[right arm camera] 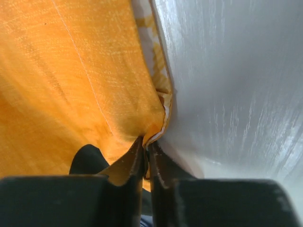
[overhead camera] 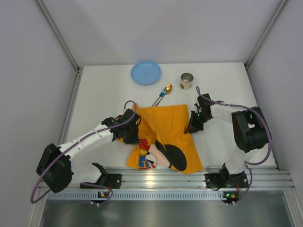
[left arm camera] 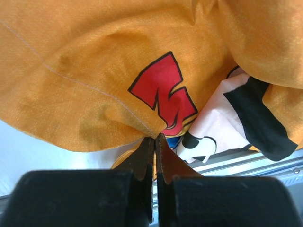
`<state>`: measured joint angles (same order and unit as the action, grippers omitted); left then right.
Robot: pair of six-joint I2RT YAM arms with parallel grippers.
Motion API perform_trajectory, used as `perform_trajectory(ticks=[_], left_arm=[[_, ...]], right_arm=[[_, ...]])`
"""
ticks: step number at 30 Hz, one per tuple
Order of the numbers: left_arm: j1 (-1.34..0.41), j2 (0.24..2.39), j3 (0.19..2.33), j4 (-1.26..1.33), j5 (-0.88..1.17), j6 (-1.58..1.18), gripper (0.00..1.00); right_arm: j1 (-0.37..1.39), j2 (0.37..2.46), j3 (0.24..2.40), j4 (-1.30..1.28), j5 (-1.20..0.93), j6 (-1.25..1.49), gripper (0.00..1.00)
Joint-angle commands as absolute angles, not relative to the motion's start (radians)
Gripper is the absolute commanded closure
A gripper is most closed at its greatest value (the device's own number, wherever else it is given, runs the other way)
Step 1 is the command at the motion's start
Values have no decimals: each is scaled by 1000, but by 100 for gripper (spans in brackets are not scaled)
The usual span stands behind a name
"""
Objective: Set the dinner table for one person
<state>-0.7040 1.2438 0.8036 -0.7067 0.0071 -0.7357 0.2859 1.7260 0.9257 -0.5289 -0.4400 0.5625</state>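
The orange cartoon-mouse placemat [overhead camera: 168, 130] lies rumpled and partly folded on the white dinner table [overhead camera: 104, 90], near its front edge. My left gripper [overhead camera: 129, 134] is shut on the placemat's left edge; in the left wrist view the cloth [left arm camera: 94, 71] bunches at the closed fingertips [left arm camera: 155, 138]. My right gripper [overhead camera: 193, 126] is shut on the placemat's right edge; the right wrist view shows the hem [right arm camera: 158, 127] pinched between the fingers, just above the table [right arm camera: 236, 85].
A blue plate [overhead camera: 146, 73] sits at the back middle. A small metal cup [overhead camera: 187, 80] stands at the back right. A spoon [overhead camera: 162, 94] lies between them, touching the placemat's far edge. An aluminium rail [overhead camera: 189, 176] runs along the near edge.
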Motion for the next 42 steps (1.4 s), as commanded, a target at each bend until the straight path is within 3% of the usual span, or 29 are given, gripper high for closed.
perform_trajectory(ticks=[1, 8, 14, 28, 30, 31, 32, 33, 35, 39, 42], left_arm=[[-654, 1223, 850, -724, 9, -715, 100], [-477, 1121, 815, -775, -6, -693, 100], [-380, 1187, 859, -841, -6, -701, 100], [-374, 1210, 881, -928, -57, -744, 100], [-373, 1221, 897, -954, -69, -755, 75], [-373, 1221, 911, -981, -72, -761, 29], [-373, 1220, 942, -997, -81, -764, 5], [-373, 1210, 959, -1008, -90, -768, 2], [-373, 1197, 1018, -1032, -115, -772, 2], [-373, 1184, 1091, -1013, -179, -741, 2], [-373, 1229, 1092, -937, -164, -706, 2]], right_arm=[[267, 1770, 946, -543, -331, 503, 100], [48, 1720, 983, -679, -178, 443, 100], [-110, 1704, 1048, -739, -58, 376, 100], [-12, 1789, 1163, -761, -167, 385, 99], [-8, 1775, 1146, -785, -155, 394, 65], [-6, 1764, 1135, -791, -150, 399, 46], [-8, 1729, 1115, -816, -131, 406, 12], [-8, 1706, 1103, -828, -118, 420, 5], [24, 1631, 1071, -866, -94, 429, 2], [64, 1488, 1055, -908, -74, 456, 2], [110, 1411, 1055, -864, -141, 468, 7]])
